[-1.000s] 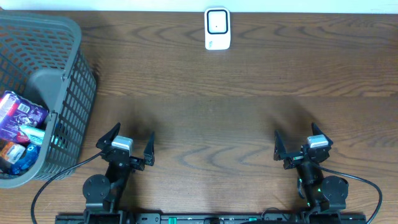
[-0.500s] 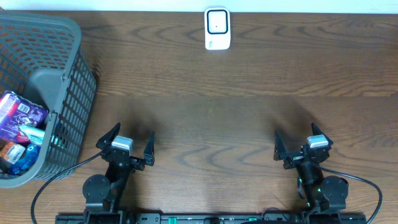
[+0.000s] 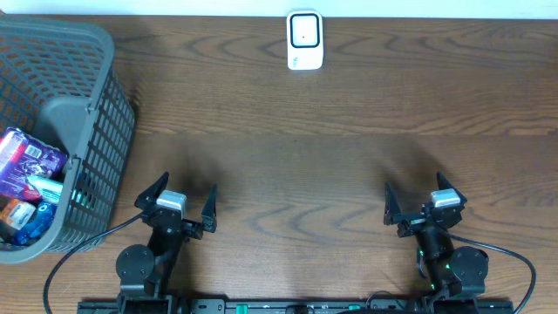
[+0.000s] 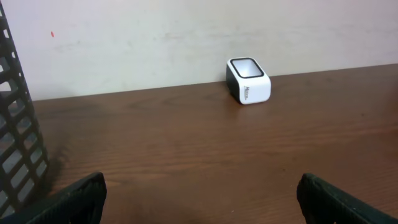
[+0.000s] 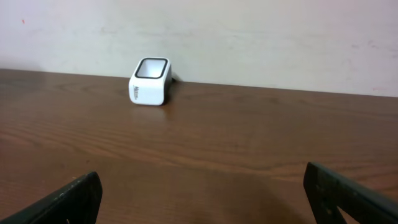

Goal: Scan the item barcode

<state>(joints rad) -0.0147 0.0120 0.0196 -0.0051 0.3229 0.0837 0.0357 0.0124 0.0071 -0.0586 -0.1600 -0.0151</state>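
1. Grey plastic basket [image 3: 87, 96] at the left edge of the worktop [image 3: 288, 148] holds the items. The purple packet [image 3: 30, 159] lying on top looks light, crinkly and probably slippery, so it is best pinched across a flat edge. The white scanner [image 3: 304, 40] stands far back. The left end effector [image 3: 183, 199] and right end effector [image 3: 420, 201] are both spread and empty.
2. Left wrist: only the basket's wall [image 4: 15, 149] shows, not its contents. The scanner's [image 4: 249, 81] side profile is visible.
3. Right wrist: shows the scanner [image 5: 149, 81] but no basket.

Dark wooden table [image 3: 349, 157] with a white scanner [image 3: 304, 40] at the far edge, grey basket [image 3: 109, 148] at left.
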